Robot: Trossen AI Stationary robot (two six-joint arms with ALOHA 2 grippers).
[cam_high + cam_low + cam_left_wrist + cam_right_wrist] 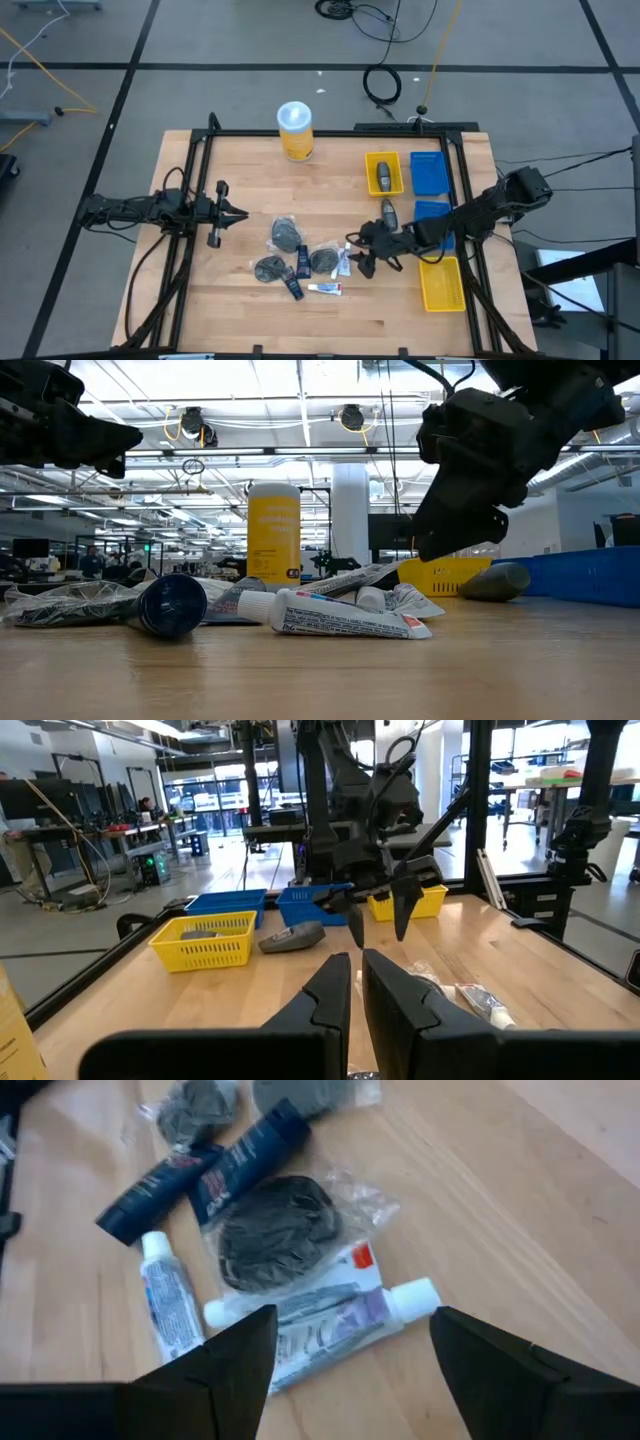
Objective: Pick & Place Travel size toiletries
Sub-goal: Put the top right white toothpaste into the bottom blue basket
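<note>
The travel size toiletries lie in a loose heap at the table's middle: dark grey pouches in clear wrap (285,235) (275,1230), small dark-blue bottles (301,262) (250,1160) and thin white tubes (325,288) (165,1295). My right gripper (362,256) (350,1355) hangs open just above the heap's right end, tilted down. A capped white tube (335,1315) lies on the wood below the gap between its fingers, untouched. One grey oval piece (388,212) rests on the table, another (383,178) in a yellow tray. My left gripper (235,212) (355,990) waits shut and level at the left, holding nothing.
A tall yellow canister (295,130) with a white lid stands at the far edge. Yellow trays (372,160) (442,290) and blue trays (428,172) (432,210) line the right side. Bare wood lies along the near edge and between the heap and the left arm.
</note>
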